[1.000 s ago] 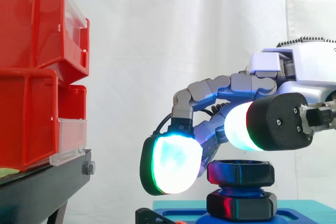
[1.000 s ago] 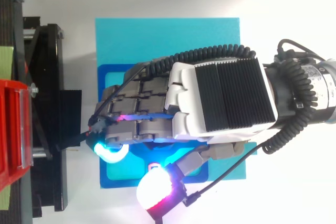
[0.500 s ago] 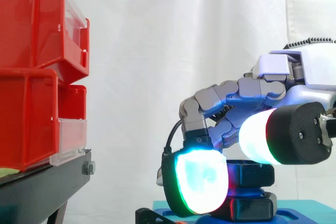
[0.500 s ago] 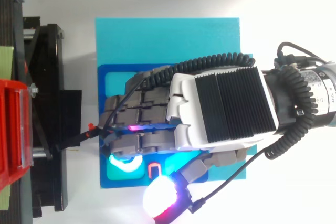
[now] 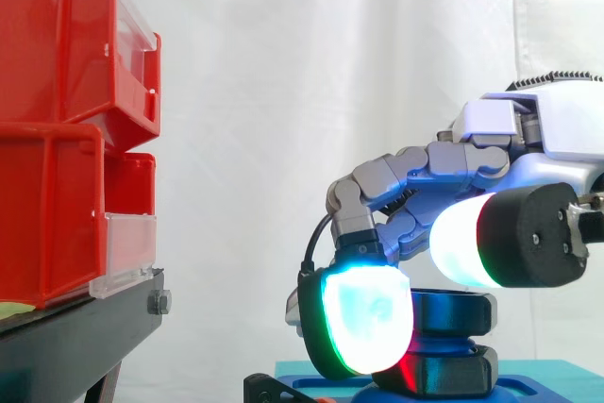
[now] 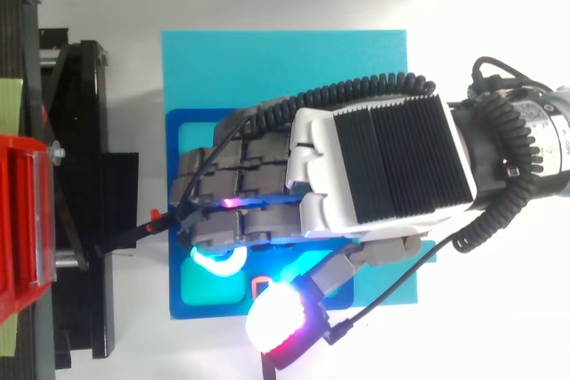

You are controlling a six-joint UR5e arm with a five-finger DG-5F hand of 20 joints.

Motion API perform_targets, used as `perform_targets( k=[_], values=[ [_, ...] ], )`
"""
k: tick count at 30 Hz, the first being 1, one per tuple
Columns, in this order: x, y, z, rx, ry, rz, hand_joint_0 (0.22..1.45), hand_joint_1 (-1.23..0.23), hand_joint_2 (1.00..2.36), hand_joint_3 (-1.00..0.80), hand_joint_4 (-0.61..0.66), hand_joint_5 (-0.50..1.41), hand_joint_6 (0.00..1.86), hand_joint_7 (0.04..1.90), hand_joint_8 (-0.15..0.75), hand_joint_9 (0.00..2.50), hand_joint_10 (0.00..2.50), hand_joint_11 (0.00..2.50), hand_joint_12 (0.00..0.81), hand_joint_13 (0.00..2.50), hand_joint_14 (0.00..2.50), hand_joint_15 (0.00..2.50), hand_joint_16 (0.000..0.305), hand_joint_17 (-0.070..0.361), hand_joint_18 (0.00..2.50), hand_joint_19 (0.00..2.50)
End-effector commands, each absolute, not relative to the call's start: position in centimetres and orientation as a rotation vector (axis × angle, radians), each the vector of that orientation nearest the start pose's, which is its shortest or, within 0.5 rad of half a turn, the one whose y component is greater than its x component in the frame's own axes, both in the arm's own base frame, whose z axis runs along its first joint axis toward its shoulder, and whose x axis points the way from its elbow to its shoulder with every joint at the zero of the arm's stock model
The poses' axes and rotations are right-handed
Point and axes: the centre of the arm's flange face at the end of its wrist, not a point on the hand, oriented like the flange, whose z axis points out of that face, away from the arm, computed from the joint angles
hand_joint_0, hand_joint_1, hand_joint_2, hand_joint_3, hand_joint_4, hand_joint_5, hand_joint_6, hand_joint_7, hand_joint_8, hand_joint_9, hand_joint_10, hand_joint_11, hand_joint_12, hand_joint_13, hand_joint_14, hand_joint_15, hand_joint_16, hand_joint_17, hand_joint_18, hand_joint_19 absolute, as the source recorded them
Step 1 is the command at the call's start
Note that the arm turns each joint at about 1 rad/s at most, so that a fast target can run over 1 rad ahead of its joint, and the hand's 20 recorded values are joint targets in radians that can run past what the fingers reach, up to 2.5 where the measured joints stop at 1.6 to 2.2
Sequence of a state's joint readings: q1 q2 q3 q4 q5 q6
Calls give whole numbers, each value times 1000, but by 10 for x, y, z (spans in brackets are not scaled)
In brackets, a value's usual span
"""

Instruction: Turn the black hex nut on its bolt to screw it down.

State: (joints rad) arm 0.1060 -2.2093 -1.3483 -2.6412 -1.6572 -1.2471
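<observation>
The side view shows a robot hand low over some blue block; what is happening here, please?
A robot hand is bent down over a black hex nut that sits on a bolt standing on a blue base. It seems to be working at turning the nut. A gap shows between the nut and the black hex piece below it, so it is not screwed fully down. Red bins stand apart at the left.

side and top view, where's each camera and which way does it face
side view: beside the work, looking level at the black hex nut and red plastic bins; hand reaches in from right.
top view: overhead, looking down on the cyan square plate; hand across it.
shared: hand, bins, plate.
</observation>
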Motion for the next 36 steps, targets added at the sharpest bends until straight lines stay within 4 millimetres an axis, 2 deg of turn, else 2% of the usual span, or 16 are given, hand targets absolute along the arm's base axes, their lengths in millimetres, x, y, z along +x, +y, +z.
perform_targets(
  k=[1,13,22,34,35,36],
  values=[
    [729,-53,254,96,1492,407,529,-304,1000,-500,145,-18,504,1285,269,650,5,131,335,592,7,169,48,107,485,577],
    [729,-67,257,95,1474,379,529,-304,1000,-500,149,-21,504,1267,269,648,4,130,334,592,7,168,48,107,482,566],
    [727,-87,259,112,1474,355,528,-303,1000,-500,147,-22,504,1265,270,649,5,136,335,591,7,172,48,107,480,575],
    [729,-114,278,79,1481,364,527,-302,1000,-500,157,-26,504,1230,269,647,4,124,335,592,7,171,47,107,478,583],
    [730,-114,280,76,1478,366,527,-302,1000,-500,169,-26,504,1223,269,646,5,134,335,592,7,168,48,107,480,568],
    [735,-115,293,70,1460,368,527,-302,1000,-500,165,-28,504,1211,268,647,4,126,336,592,7,168,48,107,481,560]
  ],
)
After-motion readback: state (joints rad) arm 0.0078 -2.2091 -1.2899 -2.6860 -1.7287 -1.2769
